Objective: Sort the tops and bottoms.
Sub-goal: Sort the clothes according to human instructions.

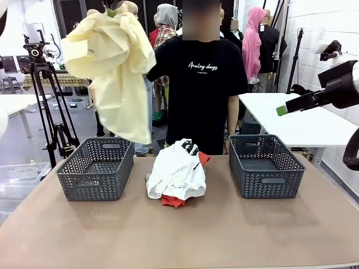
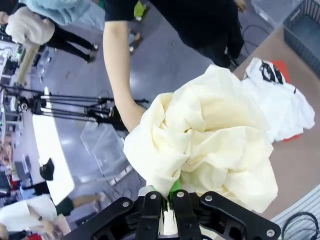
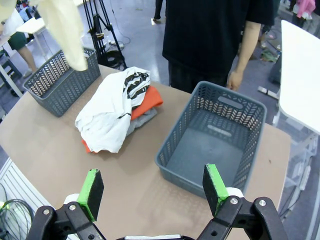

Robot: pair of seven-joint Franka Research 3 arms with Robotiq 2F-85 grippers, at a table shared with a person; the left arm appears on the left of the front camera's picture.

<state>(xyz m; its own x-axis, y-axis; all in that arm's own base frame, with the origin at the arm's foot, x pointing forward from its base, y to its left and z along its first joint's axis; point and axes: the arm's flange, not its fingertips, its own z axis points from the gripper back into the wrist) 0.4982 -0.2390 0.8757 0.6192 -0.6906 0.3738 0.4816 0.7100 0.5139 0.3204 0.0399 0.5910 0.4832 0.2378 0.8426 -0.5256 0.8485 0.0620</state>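
Note:
A pale yellow garment (image 1: 120, 73) hangs high above the left basket (image 1: 98, 182), and my left gripper (image 1: 115, 7) is shut on its top. In the left wrist view the cloth (image 2: 210, 145) bunches right at the closed gripper (image 2: 170, 200). On the table's middle lies a pile. A white garment (image 1: 176, 171) with black print is on top, an orange-red one (image 1: 174, 200) is beneath it, and a light grey one (image 3: 142, 120) peeks out. My right gripper (image 3: 151, 176) hovers open and empty, high above the near right of the table (image 1: 283, 109).
The right basket (image 1: 269, 182) stands empty right of the pile. A person in a black T-shirt (image 1: 205, 84) stands at the far edge, one arm reaching to the yellow garment. A tripod (image 1: 47, 112) is off the table's left and a white table (image 1: 314, 120) at the back right.

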